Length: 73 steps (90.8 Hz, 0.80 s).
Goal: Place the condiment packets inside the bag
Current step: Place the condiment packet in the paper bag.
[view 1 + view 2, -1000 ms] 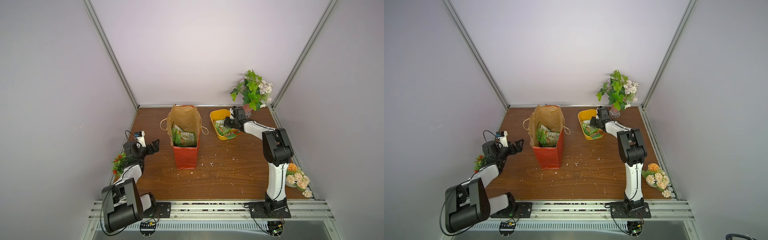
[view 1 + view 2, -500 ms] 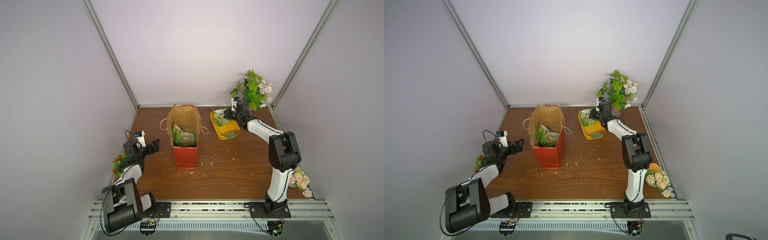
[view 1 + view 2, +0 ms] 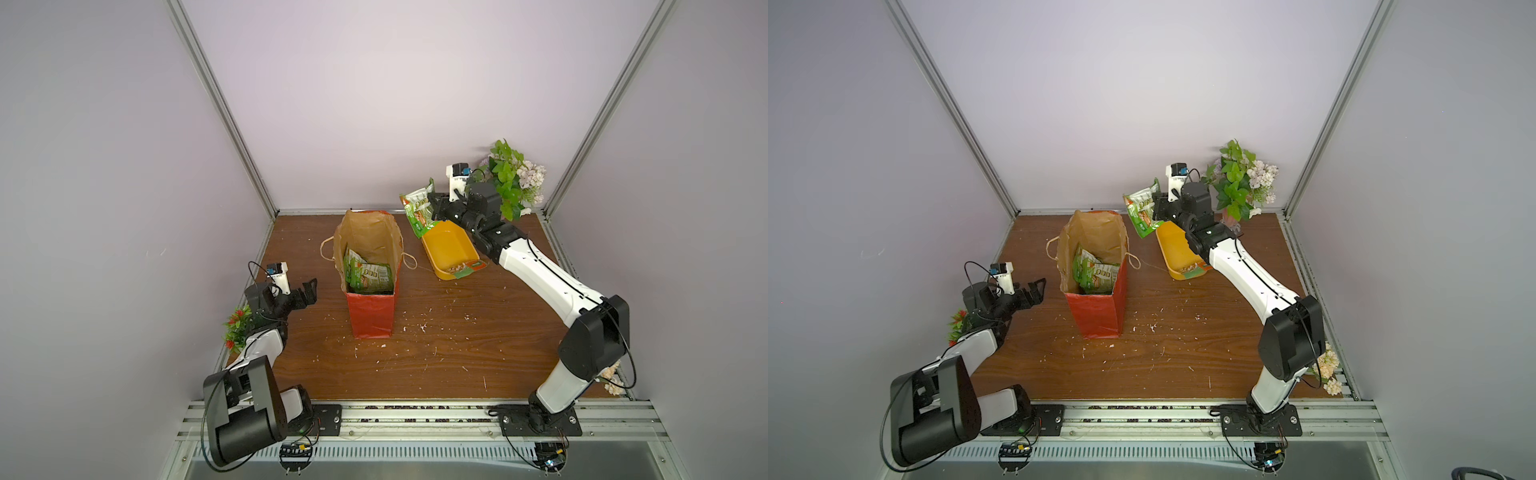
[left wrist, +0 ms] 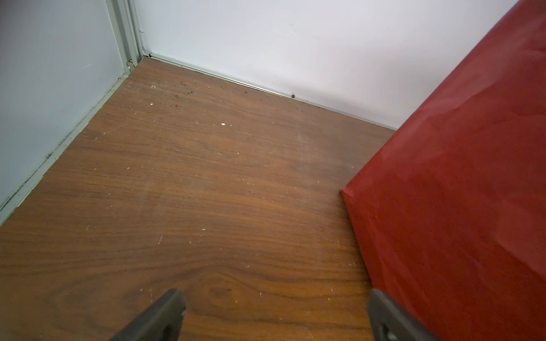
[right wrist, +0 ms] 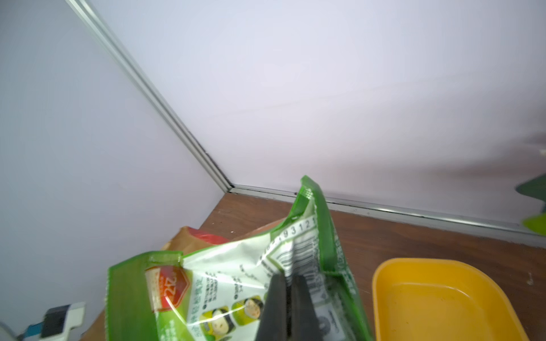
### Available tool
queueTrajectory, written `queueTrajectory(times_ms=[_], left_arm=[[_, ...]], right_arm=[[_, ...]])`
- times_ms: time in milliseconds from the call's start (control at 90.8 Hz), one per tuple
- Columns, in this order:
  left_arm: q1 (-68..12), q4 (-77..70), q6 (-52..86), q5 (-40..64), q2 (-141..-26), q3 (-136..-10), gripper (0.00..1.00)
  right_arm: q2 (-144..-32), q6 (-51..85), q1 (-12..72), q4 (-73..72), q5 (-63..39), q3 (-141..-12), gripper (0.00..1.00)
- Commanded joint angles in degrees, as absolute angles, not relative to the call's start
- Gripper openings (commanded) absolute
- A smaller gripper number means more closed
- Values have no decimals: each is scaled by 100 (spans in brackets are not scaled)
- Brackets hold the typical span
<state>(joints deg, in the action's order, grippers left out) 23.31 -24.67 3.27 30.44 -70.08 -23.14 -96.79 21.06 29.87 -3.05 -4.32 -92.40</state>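
I am holding my left gripper [image 3: 308,292] low over the wooden table [image 3: 415,353] with its fingers spread wide, near the red bag [image 3: 371,320], which is standing upright mid-table with several green packets [image 3: 368,276] lying inside. Farther back, a loose packet [image 3: 463,270] is resting in the near end of the yellow tub [image 3: 446,245]. Beyond it my right gripper [image 3: 433,208] is pinching a crinkled packet [image 3: 417,209] tight, holding it in the air over the tub's far end.
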Motion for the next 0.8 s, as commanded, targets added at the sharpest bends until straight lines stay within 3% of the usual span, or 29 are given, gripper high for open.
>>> queueTrajectory(times_ms=[0, 253, 495, 528, 594, 638, 793], left_arm=[[2574, -2573, 473, 3253, -7023, -2353, 100], [2738, -2606, 603, 3374, -7145, -2404, 100], [2737, -2651, 588, 3443, -7067, -2349, 100], [2738, -2666, 581, 3456, -7056, -2333, 100], [2737, -2686, 571, 3461, -7049, -2315, 100], [2736, -2697, 567, 3480, -7040, -2305, 100], [2734, -2705, 569, 3495, -7049, -2310, 100]], right_arm=[[-9500, 1718, 3413, -142, -186, -9602, 0], [-10060, 1147, 4362, 681, 210, -10593, 0], [-10528, 811, 4749, 1330, 620, -11272, 0], [-10563, 775, 4787, 1408, 663, -11355, 8], [-10630, 725, 4835, 1548, 695, -11554, 38], [-10650, 701, 4864, 1641, 723, -11692, 51], [-10433, 713, 4888, 1751, 848, -11806, 70]])
